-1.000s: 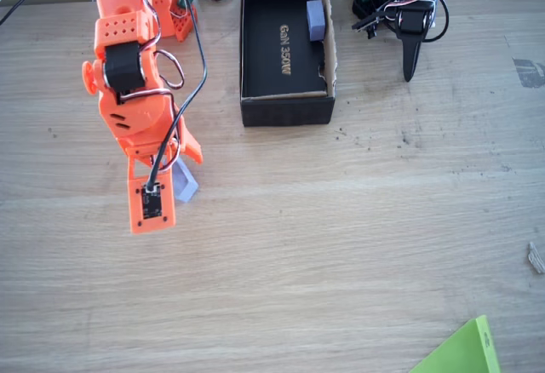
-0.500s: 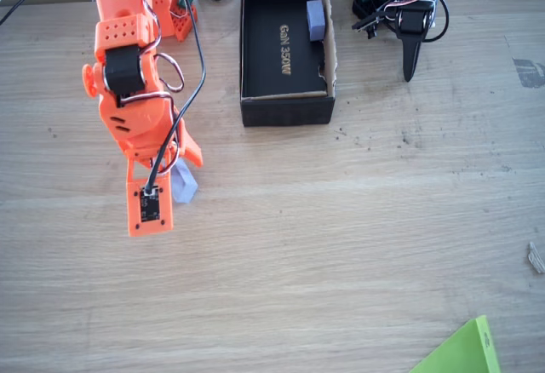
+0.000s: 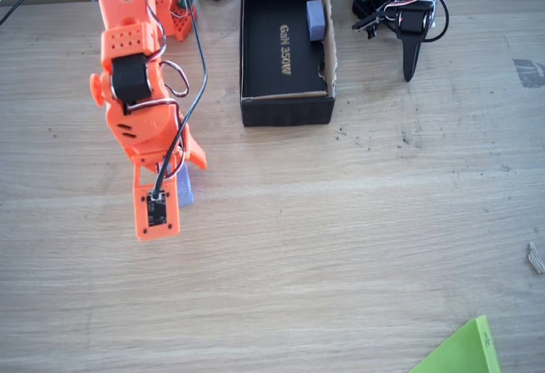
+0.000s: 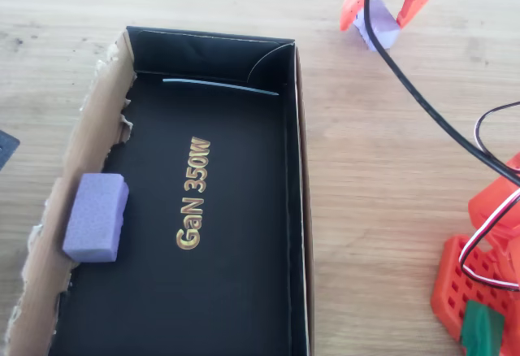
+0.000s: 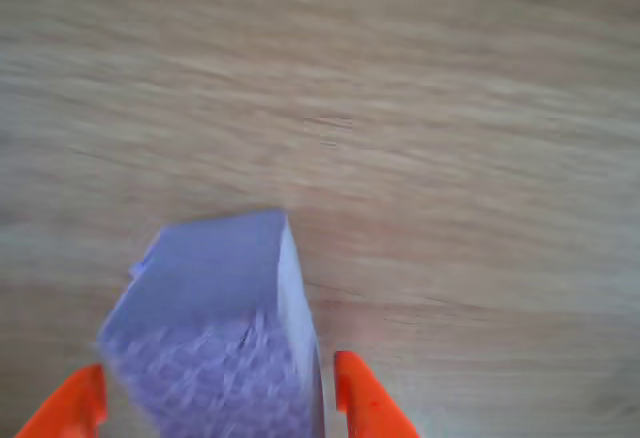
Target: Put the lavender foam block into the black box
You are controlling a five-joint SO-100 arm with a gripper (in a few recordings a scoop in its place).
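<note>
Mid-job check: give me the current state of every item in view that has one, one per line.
end effector: fingers on either side of the lavender foam block, apparently gripping it
lavender foam block: between the fingers, outside the box, over the table
black box: open, upright on the table
second lavender block: lying inside the box against its torn cardboard wall

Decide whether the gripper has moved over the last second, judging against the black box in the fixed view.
Yes. The gripper has shifted slightly down and right in the picture, away from the black box.
</note>
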